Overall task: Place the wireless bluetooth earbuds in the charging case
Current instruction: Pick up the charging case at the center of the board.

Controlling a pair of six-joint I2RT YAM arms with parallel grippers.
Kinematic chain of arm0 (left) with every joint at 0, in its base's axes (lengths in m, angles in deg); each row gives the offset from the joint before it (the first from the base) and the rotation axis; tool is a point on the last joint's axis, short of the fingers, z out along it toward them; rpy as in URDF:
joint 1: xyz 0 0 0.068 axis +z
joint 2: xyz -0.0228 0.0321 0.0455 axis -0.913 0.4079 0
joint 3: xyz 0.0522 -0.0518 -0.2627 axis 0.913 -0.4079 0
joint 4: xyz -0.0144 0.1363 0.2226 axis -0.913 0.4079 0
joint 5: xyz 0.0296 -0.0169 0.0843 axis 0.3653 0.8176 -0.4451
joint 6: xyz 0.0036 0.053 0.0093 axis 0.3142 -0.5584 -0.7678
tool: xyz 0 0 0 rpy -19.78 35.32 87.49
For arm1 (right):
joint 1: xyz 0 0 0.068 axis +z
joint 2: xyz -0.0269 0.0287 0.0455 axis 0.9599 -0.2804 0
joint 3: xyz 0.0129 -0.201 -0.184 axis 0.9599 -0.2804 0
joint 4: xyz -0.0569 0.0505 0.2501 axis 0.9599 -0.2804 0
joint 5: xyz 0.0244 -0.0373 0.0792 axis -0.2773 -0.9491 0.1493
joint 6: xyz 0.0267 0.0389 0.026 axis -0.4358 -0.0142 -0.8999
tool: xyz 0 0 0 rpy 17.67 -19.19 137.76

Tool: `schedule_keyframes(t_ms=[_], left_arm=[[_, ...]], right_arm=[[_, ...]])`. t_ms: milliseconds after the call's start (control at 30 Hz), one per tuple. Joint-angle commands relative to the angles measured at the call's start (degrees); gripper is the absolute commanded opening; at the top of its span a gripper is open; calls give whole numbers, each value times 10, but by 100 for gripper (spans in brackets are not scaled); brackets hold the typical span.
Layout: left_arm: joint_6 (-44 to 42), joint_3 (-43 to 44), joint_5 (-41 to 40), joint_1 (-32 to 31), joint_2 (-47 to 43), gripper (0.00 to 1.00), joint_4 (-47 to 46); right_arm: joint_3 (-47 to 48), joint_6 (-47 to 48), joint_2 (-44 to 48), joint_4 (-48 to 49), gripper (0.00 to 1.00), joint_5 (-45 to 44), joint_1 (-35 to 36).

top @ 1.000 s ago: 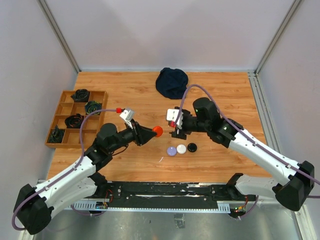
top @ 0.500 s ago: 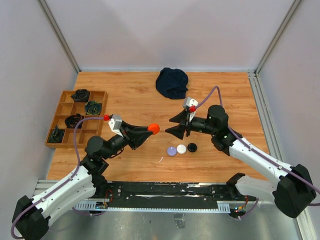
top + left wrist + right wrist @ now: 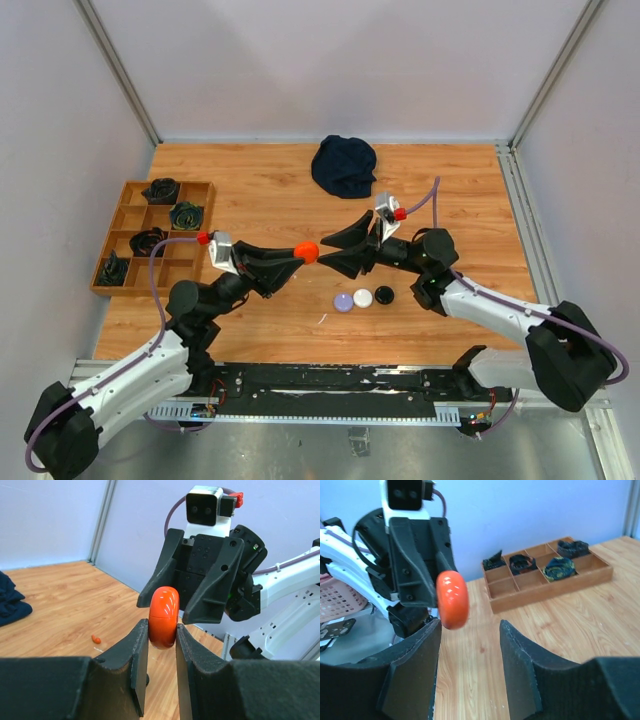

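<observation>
Centre of frame: left hand [image 3: 304,254] clenched on glossy red-orange round plastic case [image 3: 163,616], above wooden counter [image 3: 260,190]. Opposite, right hand [image 3: 326,254] released, jaws apart just short of case.

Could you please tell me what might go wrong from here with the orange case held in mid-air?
The left tool pinches only the lower edge of the orange case, above the table; a nudge could tip it out.
In the right wrist view the case sits off-centre, near one finger of the open right tool, so closing may push it sideways.
The tools are close and might collide.
</observation>
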Motion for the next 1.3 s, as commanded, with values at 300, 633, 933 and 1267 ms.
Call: schedule_keyframes(t_ms=[300, 633, 933, 1267], left_arm=[[26, -8, 16, 3, 30, 8, -117], [35, -9, 46, 3, 57, 8, -161], [31, -14, 47, -3, 66, 8, -187], [1, -24, 24, -19, 74, 8, -201]], right_arm=[[12, -46, -36, 130, 42, 30, 38], [26, -49, -50, 155, 32, 47, 51], [26, -66, -56, 189, 27, 47, 55], [30, -80, -65, 219, 30, 43, 62]])
